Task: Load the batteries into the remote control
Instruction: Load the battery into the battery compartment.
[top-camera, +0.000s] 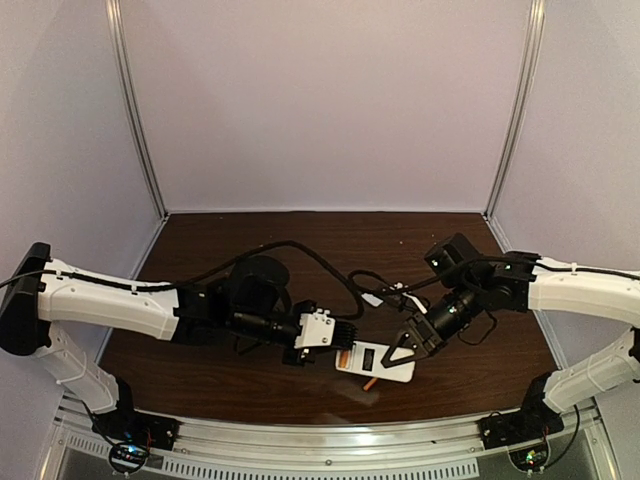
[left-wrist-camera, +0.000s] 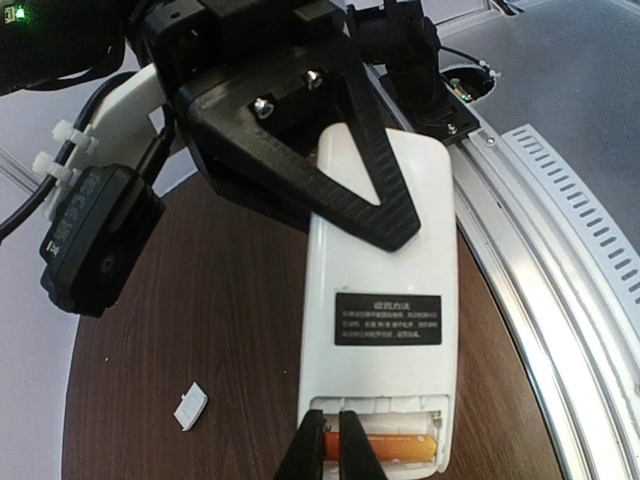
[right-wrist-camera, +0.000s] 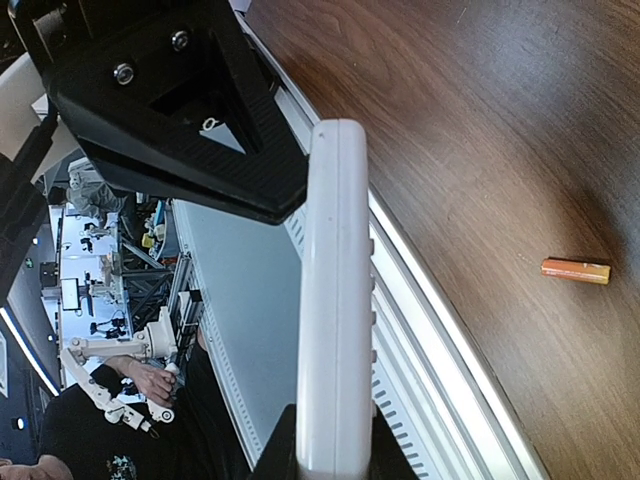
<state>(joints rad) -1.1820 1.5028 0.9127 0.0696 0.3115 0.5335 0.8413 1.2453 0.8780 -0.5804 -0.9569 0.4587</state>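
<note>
While right jaws clamp the white remote control (left-wrist-camera: 380, 375) back-up, an orange battery (left-wrist-camera: 400, 447) fills its open slot beside the shut left jaws; another battery (right-wrist-camera: 575, 270) lies loose.

The far half of the tabletop (top-camera: 330, 235) lies open between the walls (top-camera: 320, 100). Near the front rail (top-camera: 330, 435), the left gripper (top-camera: 345, 355) and right gripper (top-camera: 408, 346) block both ends of the raised remote control (top-camera: 380, 362). A loose battery (top-camera: 369, 383) lies near it.

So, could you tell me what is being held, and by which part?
The right gripper clamps the remote across face and back, at the end opposite the battery bay. The left gripper is shut, tips at the loaded battery; no clear hold.
</note>
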